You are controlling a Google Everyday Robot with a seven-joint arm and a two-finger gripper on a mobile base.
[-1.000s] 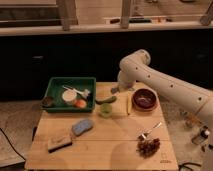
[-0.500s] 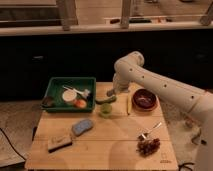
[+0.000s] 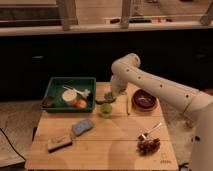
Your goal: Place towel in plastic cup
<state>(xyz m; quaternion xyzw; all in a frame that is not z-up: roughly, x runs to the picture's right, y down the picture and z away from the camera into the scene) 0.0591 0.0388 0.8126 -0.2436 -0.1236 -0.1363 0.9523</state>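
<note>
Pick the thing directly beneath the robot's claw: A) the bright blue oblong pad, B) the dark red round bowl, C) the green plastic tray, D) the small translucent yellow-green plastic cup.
D: the claw hangs just above the small translucent yellow-green plastic cup.

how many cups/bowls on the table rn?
2: plastic cup mid-table, just under the shut claw; red bowl right of it in view. White round item in the green tray may be a third.
</note>
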